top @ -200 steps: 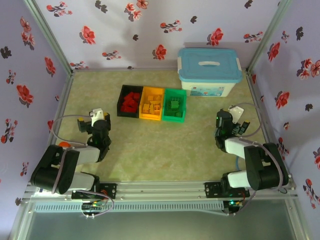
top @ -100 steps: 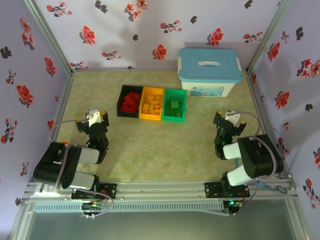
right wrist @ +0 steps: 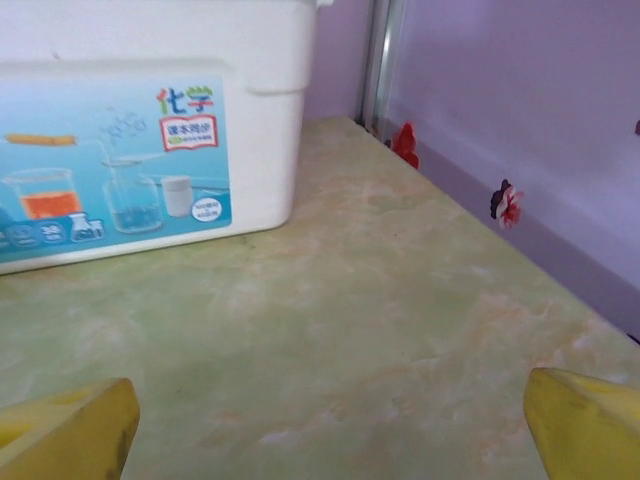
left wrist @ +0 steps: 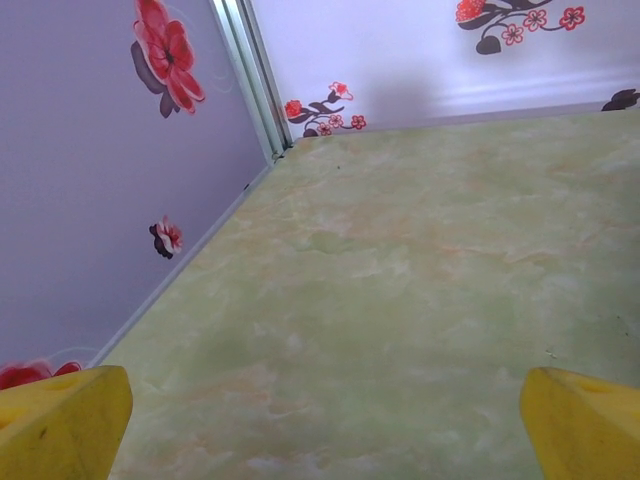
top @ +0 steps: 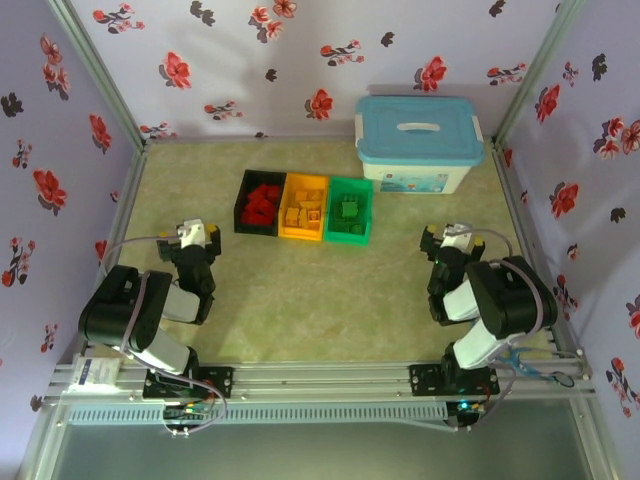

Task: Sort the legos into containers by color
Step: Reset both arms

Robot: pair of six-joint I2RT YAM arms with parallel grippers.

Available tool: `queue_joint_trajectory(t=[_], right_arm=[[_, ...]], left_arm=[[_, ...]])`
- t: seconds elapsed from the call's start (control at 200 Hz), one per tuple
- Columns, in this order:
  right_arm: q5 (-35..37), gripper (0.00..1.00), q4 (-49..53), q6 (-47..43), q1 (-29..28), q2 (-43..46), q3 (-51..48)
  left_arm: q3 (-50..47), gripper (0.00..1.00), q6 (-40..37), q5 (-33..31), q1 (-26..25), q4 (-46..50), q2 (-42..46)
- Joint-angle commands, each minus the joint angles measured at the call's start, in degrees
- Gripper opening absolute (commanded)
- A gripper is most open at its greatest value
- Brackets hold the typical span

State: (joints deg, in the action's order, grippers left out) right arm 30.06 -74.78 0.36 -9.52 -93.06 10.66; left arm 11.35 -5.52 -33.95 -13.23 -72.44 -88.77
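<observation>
The red legos lie in the black bin, the yellow legos in the orange bin and the green legos in the green bin, a row at mid-table beside the white tub. With every visible brick binned by colour, the sorting looks finished. The left gripper and right gripper hang near their bases, the left close beside the black bin, the right well apart from the bins, fingers spread wide, holding nothing.

We see the left arm and right arm, black with pale grey links. Behind the left claw and right claw loop thin grey cables; the fingers are yellow.
</observation>
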Motion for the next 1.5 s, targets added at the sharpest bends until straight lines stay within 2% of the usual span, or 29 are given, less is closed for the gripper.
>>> queue_joint_trajectory(t=[0.0, 0.035, 0.06, 0.11, 0.28, 0.375, 0.43, 0.54, 0.605, 0.665, 0.69, 1.495], right_arm=[[-2.00, 0.99, 11.71, 2.31, 1.66, 2.75, 5.92], [-3.42, 0.99, 20.77, 4.38, 3.09, 4.28, 9.27], [-5.87, 0.99, 23.59, 5.35, 4.57, 3.94, 10.97], [-8.99, 0.99, 22.14, 7.08, 7.07, 3.45, 10.57], [-8.45, 0.99, 22.21, 6.85, 7.06, 3.76, 10.38], [-8.14, 0.99, 22.16, 6.68, 6.77, 3.95, 10.20], [-7.85, 0.99, 21.92, 6.52, 6.62, 3.93, 10.13], [-7.62, 0.99, 22.30, 6.58, 6.53, 3.74, 10.51], [-7.61, 0.99, 22.79, 6.68, 6.53, 3.60, 10.86], [-7.65, 0.99, 23.21, 6.82, 6.61, 3.50, 11.16], [-7.74, 0.99, 23.35, 6.86, 6.63, 3.47, 11.23], [-7.65, 0.99, 22.29, 6.41, 6.44, 3.83, 10.52]], left_arm=[[-0.43, 1.00, -1.61, 0.86, -0.40, -3.04, 0.15], [-0.47, 1.00, -1.88, 1.13, -0.48, -3.30, 0.17], [-0.54, 1.00, -2.03, 1.62, -0.54, -3.30, 0.17], [-0.78, 1.00, -2.29, 2.84, -0.48, -3.40, 0.03], [-1.24, 1.00, -2.24, 5.45, 0.05, -3.58, -0.02], [-1.31, 1.00, 0.92, 15.26, 5.14, -4.13, -2.31], [1.78, 1.00, 0.97, 12.53, 5.30, 0.42, -2.52], [4.59, 1.00, 2.76, 12.13, 6.34, 6.76, -1.52], [8.50, 1.00, 4.88, 12.15, 7.79, 14.15, -0.92], [10.67, 1.00, 9.12, 17.41, 11.50, 20.36, 0.12], [10.45, 1.00, 9.40, 18.69, 12.56, 20.21, 0.30], [10.10, 1.00, 8.86, 17.70, 11.89, 19.27, 0.19]])
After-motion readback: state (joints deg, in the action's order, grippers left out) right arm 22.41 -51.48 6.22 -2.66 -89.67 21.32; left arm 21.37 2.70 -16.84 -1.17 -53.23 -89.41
